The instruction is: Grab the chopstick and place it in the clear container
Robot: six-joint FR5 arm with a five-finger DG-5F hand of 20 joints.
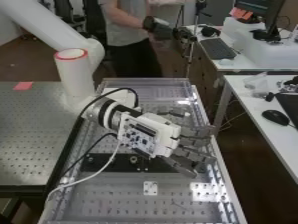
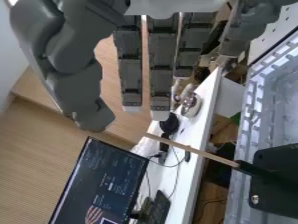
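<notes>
In the high view the hand [image 1: 154,135] is over the middle of the bench, palm housing facing up and fingers spread toward the bench's right edge. The wrist view shows the hand [image 2: 159,65] with straight fingers and a thumb held apart, nothing between them. A thin wooden chopstick [image 2: 193,150] stands out from a dark mount on a black plate [image 2: 276,187], apart from the fingertips. I cannot tell which clear-walled thing is the container.
The bench has a transparent rim [image 1: 219,185] and a perforated top. Beneath the hand lies a black plate [image 1: 110,162]. A perforated metal table [image 1: 33,135] adjoins on the left; a white desk [image 1: 256,110] with a mouse stands on the right. Cables hang off the arm.
</notes>
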